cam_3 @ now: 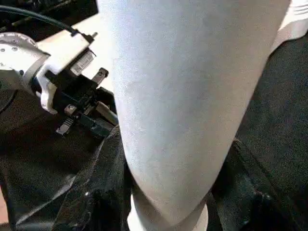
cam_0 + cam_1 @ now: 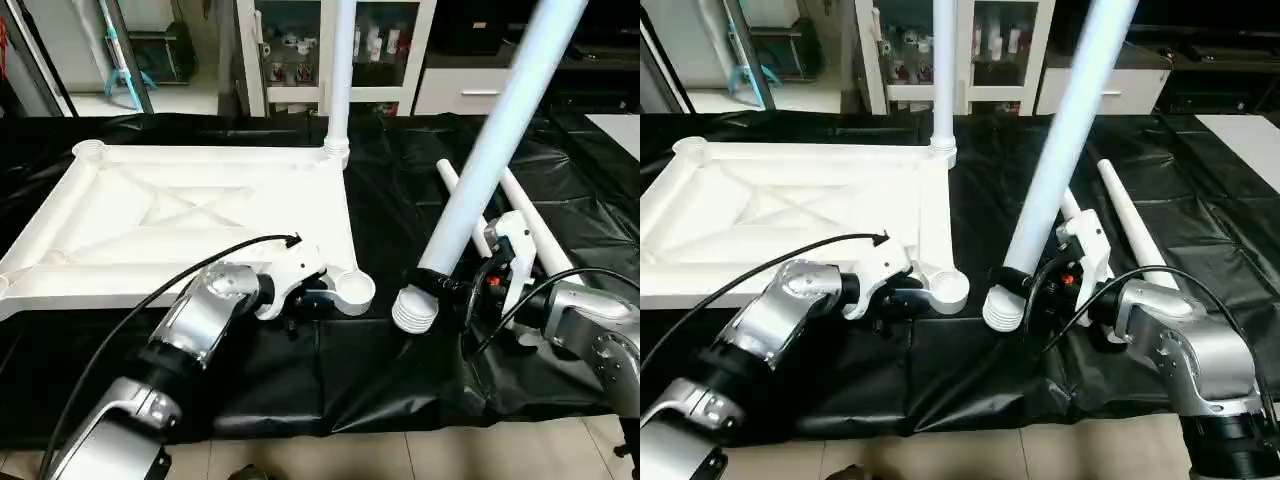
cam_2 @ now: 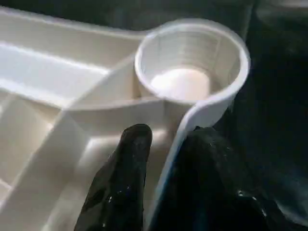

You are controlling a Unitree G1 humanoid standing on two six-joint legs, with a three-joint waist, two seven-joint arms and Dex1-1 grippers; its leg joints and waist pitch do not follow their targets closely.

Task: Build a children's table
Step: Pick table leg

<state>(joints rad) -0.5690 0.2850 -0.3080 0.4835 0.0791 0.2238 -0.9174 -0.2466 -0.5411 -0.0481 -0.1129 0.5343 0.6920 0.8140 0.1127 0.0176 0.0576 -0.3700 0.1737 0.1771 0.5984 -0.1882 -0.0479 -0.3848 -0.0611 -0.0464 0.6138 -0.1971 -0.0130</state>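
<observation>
The white table top [image 2: 190, 215] is lying ribbed side up on the black-covered worktop [image 2: 400, 190], with one leg [image 2: 340, 70] already standing upright in its far corner socket. The left gripper [image 3: 163, 192] is sitting at the near corner socket [image 2: 352, 290], one black jaw inside the top's rim and the other outside it, so the jaws are straddling the rim; whether they are pinching it I cannot tell. Just beside that socket, the right gripper [image 2: 1035, 290] is holding a second leg [image 2: 490, 140] near its thick ribbed end, jaws clamped on the tube, which is leaning away from the socket. Two more legs [image 2: 530, 220] are lying on the worktop beyond the right gripper. The legs look light, hollow, stiff and smooth, so likely to slip or swing if gripped far from the fat end; holding low near the ribs seems soundest. The top looks rigid but light enough to slide, so steadying its rim beside the socket looks sensible.
</observation>
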